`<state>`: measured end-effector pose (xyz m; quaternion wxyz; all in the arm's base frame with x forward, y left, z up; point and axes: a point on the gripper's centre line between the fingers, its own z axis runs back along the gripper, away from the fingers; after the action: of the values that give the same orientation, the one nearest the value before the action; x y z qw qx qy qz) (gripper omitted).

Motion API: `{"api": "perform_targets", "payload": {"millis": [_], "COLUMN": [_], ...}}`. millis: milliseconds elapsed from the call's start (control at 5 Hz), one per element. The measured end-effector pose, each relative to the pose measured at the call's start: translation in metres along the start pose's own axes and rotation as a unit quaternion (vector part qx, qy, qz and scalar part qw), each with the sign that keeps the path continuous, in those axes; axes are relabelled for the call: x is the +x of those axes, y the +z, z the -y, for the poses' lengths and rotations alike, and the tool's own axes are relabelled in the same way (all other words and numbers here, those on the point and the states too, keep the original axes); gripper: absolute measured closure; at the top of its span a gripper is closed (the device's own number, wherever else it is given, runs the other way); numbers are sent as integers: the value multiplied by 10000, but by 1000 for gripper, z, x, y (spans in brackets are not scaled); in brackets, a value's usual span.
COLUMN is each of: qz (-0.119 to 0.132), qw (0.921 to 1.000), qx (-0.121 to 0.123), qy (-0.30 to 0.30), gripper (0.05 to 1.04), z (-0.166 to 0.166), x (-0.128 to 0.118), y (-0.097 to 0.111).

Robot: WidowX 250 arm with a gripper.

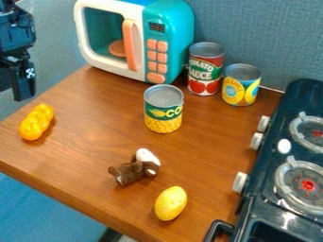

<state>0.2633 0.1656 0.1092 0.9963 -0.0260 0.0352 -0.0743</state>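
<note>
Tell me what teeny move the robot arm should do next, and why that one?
I think it could ease its gripper a little toward the lumpy orange toy. That looks like the closest loose thing, while the brown-and-white toy and yellow potato-shaped toy lie farther away.

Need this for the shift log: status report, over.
Hand at upper left. Nearest: bumpy yellow-orange toy on tabletop, near its left edge. Nothing visible between; corn can, small plush, yellow oval toy farther right.
</note>
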Motion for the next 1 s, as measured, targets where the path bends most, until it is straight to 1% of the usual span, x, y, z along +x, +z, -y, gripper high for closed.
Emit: {"api": "perform_targets", "payload": {"millis": [200,400,600,800,1000], "qz": [-136,280,655,573,225], "qw": [9998,9974,9861,9719,9619], "qx": [-125,49,255,556,749], "qy": [25,667,1505,2216,2621], "gripper": [82,83,82,82,82], "z": [2,-2,-10,-19,-16], "x": [-1,10,19,23,35], "y": [-11,-18,-20,-22,-42]}}
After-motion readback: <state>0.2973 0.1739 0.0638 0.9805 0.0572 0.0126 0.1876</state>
